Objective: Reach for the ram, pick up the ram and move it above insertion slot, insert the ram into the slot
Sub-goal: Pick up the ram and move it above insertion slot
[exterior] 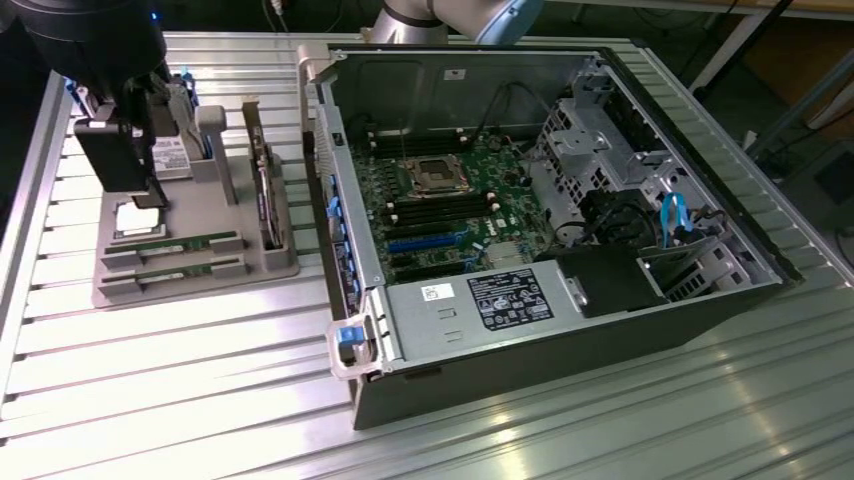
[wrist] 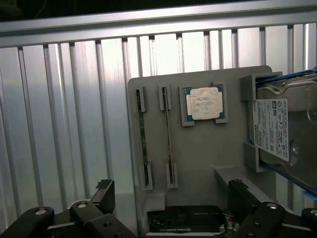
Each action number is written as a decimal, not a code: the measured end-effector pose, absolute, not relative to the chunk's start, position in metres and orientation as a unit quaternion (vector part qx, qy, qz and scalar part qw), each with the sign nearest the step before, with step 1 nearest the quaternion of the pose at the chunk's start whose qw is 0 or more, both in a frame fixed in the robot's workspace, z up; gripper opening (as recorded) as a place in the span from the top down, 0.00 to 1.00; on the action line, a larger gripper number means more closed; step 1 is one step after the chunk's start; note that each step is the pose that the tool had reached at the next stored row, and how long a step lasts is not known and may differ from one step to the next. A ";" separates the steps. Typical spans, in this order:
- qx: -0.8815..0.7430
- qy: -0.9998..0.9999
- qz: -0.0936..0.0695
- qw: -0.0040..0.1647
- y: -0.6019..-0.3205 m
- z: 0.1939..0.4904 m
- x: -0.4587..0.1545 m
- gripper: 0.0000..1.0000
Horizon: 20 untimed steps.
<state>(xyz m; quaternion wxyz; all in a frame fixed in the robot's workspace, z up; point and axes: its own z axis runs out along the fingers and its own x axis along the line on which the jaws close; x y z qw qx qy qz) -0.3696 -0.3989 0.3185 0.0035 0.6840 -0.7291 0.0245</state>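
Above the tray (wrist: 203, 148) we hover our gripper (wrist: 171, 197), jaws wide apart and empty; the ram (wrist: 168, 130) stands on edge in brackets (wrist: 171, 176), likely so jaws can straddle it, a spare stick (wrist: 143, 144) between it and the tray's edge, the slot (exterior: 438, 212) well apart

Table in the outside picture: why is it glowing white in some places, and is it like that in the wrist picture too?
Exterior view: light bounces off the ribbed metal table, washing patches white beside the grey tray; the computer case stays darker inside. Wrist view: the table's ribs gleam too, while the tray looks dull.
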 end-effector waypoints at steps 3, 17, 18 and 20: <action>0.684 -0.729 0.024 0.004 -0.399 0.318 -0.370 0.01; 0.684 -0.729 0.030 0.008 -0.399 0.297 -0.370 0.01; 0.684 -0.729 0.031 0.009 -0.399 0.295 -0.370 0.01; 0.684 -0.729 0.033 0.011 -0.399 0.292 -0.370 0.01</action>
